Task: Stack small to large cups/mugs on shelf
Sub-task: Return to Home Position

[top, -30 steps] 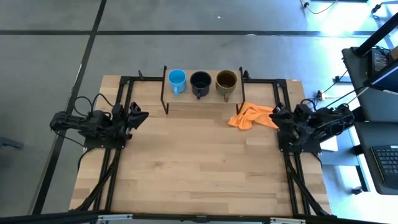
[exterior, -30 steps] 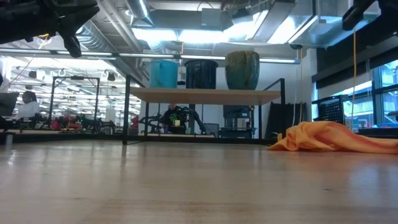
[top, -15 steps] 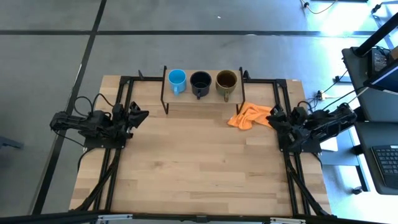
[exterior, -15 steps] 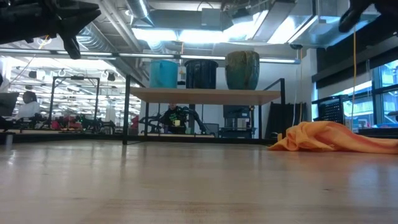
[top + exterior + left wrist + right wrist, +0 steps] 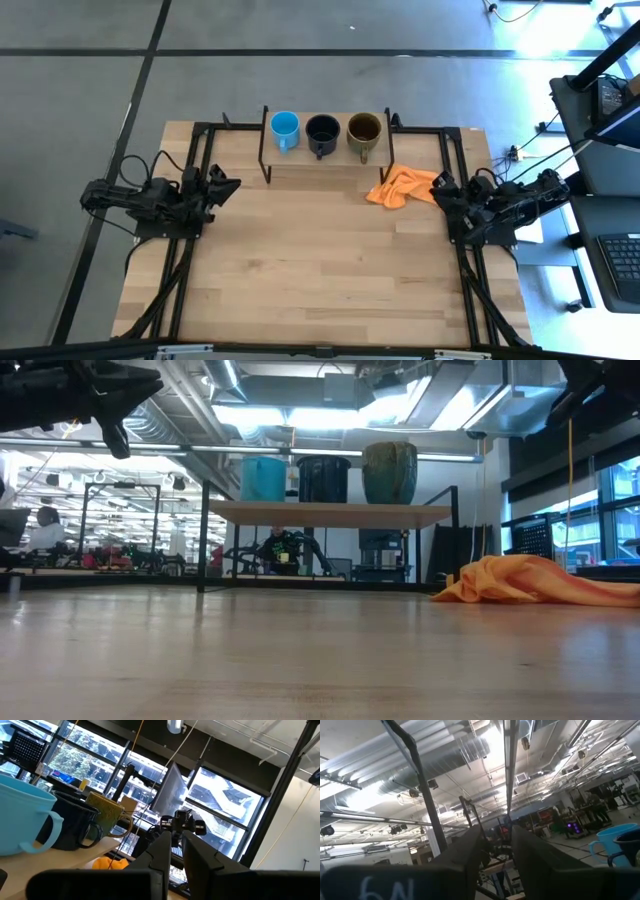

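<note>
Right gripper (image 5: 438,187) has sunk slightly, fingers parted, empty. Left gripper (image 5: 229,186) parked, narrowly parted. Olive mug (image 5: 364,130) on shelf (image 5: 300,158) lies far-left of right gripper, well apart.

Grey floor (image 5: 330,80) crossed by dark seams spreads all round the wooden surface (image 5: 320,270). Outward of the right tool (image 5: 437,186), just off the surface's edge, stands a dark desk (image 5: 600,215) with a keyboard (image 5: 622,265) on it; bright daylight washes the floor beyond. Outward of the left tool (image 5: 228,186) the grey floor runs on. Ahead of both tools the room opens wide under a bare ceiling of silver ducts (image 5: 160,420) and strip lights (image 5: 300,412). Tall dark-framed windows (image 5: 610,500) line the right tool's side. Far back on the left tool's side, workstations (image 5: 120,555) sit in white light, and a person (image 5: 45,525) is seated there.
</note>
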Controlling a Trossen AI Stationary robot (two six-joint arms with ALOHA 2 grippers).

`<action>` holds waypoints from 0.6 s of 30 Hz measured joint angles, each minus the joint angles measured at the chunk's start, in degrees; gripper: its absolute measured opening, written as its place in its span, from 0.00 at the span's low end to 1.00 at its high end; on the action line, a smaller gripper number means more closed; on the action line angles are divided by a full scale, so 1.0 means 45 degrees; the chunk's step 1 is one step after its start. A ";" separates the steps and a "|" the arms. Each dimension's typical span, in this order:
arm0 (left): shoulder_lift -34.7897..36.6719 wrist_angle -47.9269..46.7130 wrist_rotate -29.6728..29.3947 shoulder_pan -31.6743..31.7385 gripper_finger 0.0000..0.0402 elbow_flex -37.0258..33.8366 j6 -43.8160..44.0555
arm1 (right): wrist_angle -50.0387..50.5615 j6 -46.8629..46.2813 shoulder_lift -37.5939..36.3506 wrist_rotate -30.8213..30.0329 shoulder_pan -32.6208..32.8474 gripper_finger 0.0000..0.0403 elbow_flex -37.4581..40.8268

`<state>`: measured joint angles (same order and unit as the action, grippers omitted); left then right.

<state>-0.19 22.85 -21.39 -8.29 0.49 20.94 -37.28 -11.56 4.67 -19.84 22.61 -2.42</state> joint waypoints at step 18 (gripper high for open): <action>0.0000 -0.0316 0.0005 0.0003 0.10 0.0000 0.0319 | -0.1024 0.0294 -0.0393 -0.0285 0.0000 0.28 0.0442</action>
<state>-0.19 21.43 -21.37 -8.28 0.49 22.37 -41.88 -10.24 2.90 -21.12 22.61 -0.43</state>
